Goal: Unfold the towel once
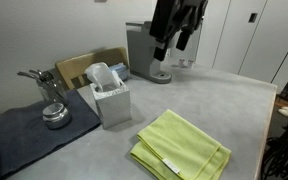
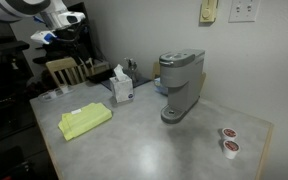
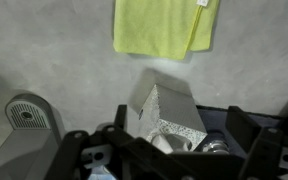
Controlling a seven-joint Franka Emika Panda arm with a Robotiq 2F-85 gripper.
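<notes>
The towel [image 1: 180, 148] is a lime yellow-green cloth lying folded on the grey table, with a small white tag on top. It also shows in an exterior view as the towel [image 2: 86, 121] near the table's left edge. In the wrist view the towel [image 3: 164, 25] lies at the top of the picture. My gripper [image 1: 174, 40] hangs high above the back of the table, well apart from the towel. In the wrist view the gripper [image 3: 181, 122] is open, with nothing between its dark fingers [image 3: 246, 125].
A white tissue box [image 1: 110, 97] stands behind the towel, directly under the gripper in the wrist view. A grey coffee machine [image 2: 181, 85] stands mid-table. A dark grey mat [image 1: 19, 135] holds metal ware [image 1: 52, 112]. Two small pods [image 2: 228, 140] sit near a corner.
</notes>
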